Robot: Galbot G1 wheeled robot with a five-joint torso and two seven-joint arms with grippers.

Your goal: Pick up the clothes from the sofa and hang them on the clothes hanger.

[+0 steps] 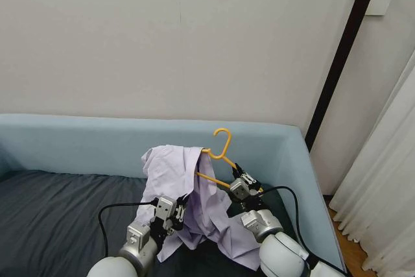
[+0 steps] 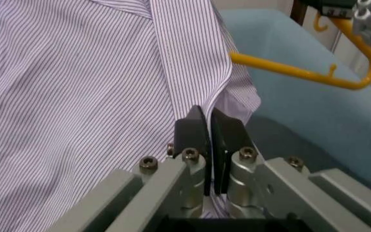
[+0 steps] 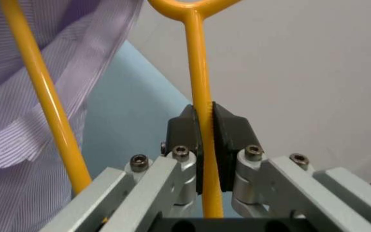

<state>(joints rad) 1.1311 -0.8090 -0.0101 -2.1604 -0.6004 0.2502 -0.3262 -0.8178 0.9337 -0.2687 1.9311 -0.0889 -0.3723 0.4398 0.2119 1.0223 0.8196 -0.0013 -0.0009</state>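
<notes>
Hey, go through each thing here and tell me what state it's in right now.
shirt: lifted, draped over one arm of the hanger.
hanger: held up, hook on top, tilted, other arm bare.
left pincer: shut on the shirt's edge.
right pincer: shut on the hanger.

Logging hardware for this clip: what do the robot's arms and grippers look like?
The left arm and right arm have rounded silver-white shells. The left gripper and right gripper match: pale grey metal bars with hex-socket screws, ending in black wedge-shaped fingertips. A black cable loops from each wrist.
</notes>
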